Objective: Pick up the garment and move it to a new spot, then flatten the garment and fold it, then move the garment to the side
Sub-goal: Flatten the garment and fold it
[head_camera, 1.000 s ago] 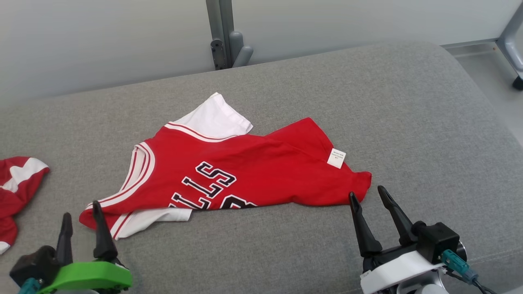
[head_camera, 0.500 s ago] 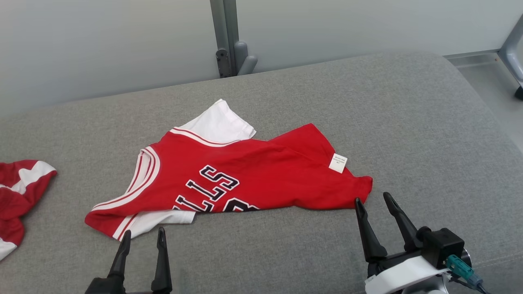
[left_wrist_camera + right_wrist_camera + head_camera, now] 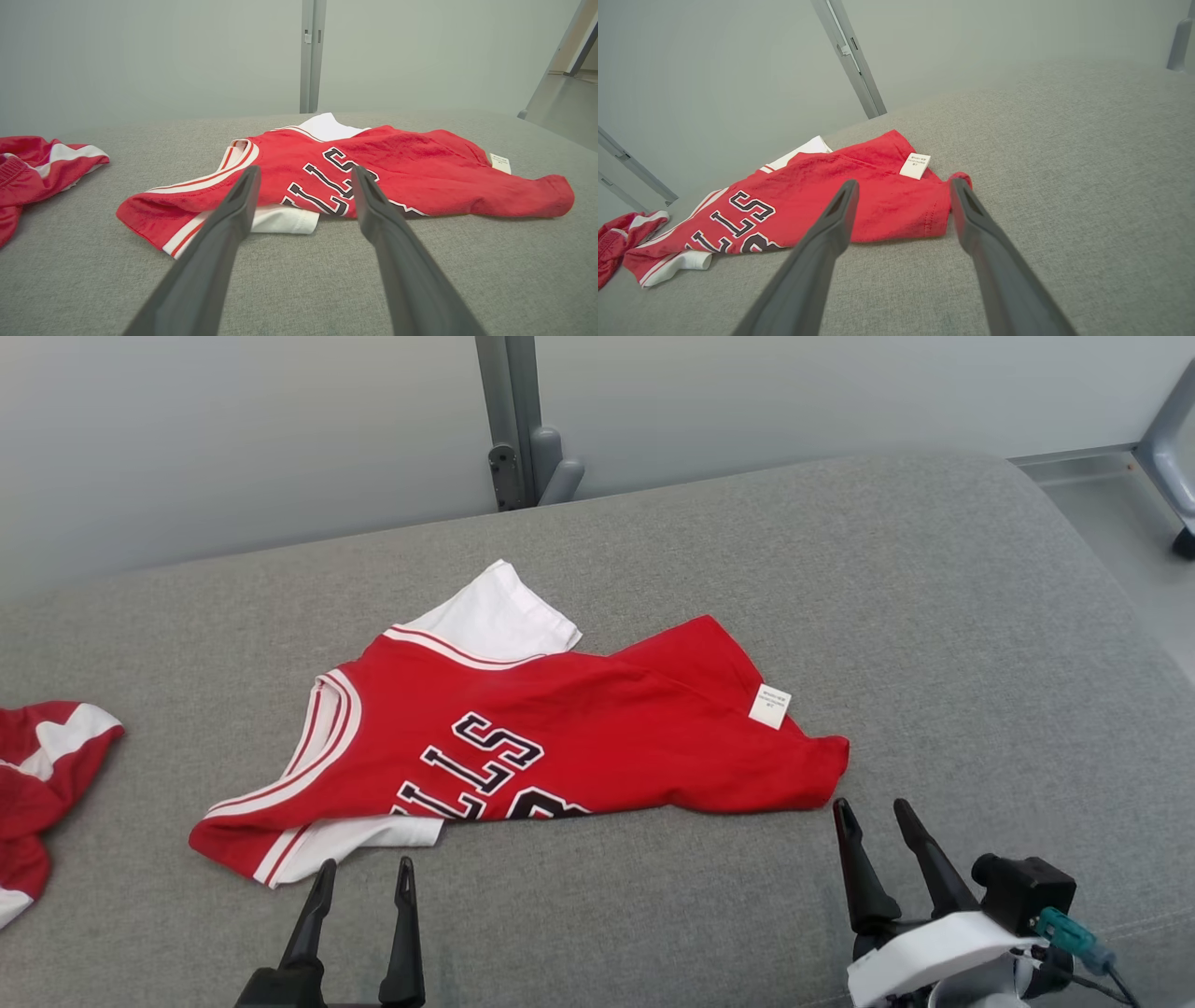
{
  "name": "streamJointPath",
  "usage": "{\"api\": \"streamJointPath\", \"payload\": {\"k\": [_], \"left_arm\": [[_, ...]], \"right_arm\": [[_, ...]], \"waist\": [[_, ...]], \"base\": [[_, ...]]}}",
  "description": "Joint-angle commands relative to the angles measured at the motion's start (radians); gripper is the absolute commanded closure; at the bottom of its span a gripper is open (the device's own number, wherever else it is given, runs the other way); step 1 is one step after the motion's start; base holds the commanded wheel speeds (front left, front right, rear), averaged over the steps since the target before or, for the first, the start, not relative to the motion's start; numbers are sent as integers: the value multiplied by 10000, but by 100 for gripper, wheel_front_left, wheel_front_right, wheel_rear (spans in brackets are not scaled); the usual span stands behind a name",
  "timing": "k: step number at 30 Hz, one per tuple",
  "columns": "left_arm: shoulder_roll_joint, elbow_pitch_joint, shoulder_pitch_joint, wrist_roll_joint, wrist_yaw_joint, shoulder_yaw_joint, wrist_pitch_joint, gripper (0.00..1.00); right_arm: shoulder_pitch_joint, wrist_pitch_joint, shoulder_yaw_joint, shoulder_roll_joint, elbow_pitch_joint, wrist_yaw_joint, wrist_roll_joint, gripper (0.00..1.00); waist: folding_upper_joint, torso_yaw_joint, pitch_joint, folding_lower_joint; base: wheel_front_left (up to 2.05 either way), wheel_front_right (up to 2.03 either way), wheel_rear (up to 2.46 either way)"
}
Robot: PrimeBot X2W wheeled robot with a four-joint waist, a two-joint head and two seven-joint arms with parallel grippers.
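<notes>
left tool [image 3: 366, 864]: wide, empty | right tool [image 3: 873, 805]: wide, empty | both just short of jersey [image 3: 597, 728]

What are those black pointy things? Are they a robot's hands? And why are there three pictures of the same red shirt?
Yes! Each robot arm ends in a claw with two long dark fingers. One picture comes from a camera on the robot's head, looking down: the left claw is at the bottom, the right claw at the lower right. The other two come from small cameras on the wrists, looking along the fingers. On the grey cushion lies a red jersey with white parts, black letters and a small white tag. Another red and white garment lies at the left edge. Both claws are open and hold nothing.
</notes>
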Motion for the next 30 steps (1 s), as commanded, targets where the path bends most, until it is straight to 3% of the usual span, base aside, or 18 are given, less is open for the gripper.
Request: {"api": "streamJointPath", "payload": {"k": [1, 15, 26, 27, 28, 29, 30], "left_arm": [[6, -19, -110, 62, -6, -9, -22, 0], [7, 44, -677, 336, -89, -355, -22, 0], [7, 131, -991, 333, -108, -393, -22, 0], [7, 141, -999, 314, -93, -400, -22, 0], [7, 149, -1005, 298, -86, -402, -22, 0], [7, 154, -1006, 293, -79, -408, -22, 0], [7, 169, -1001, 282, -78, -411, -22, 0]], "right_arm": [[-279, 5, 8, -10, 231, -3, 247, 0], [-3619, 206, 591, -586, 4776, -2, 3216, 0], [-5004, 738, 1019, -713, 6322, -2, 4334, 0], [-5067, 730, 1027, -731, 6455, -2, 4419, 16], [-5122, 730, 1060, -733, 6561, -2, 4458, 53], [-5203, 687, 1117, -747, 6625, 0, 4476, 99], [-5263, 651, 1165, -772, 6687, -2, 4503, 100]], "waist": [[0, 14, 46, 0], [0, 478, 852, 0], [0, 698, 1290, 0], [0, 702, 1305, 0], [0, 702, 1318, 0], [0, 696, 1326, 0], [0, 691, 1329, 0]], "base": [[0, 0, 0], [0, 0, 0], [0, 0, 0], [0, 0, 0], [0, 0, 0], [0, 0, 0], [0, 0, 0]]}}
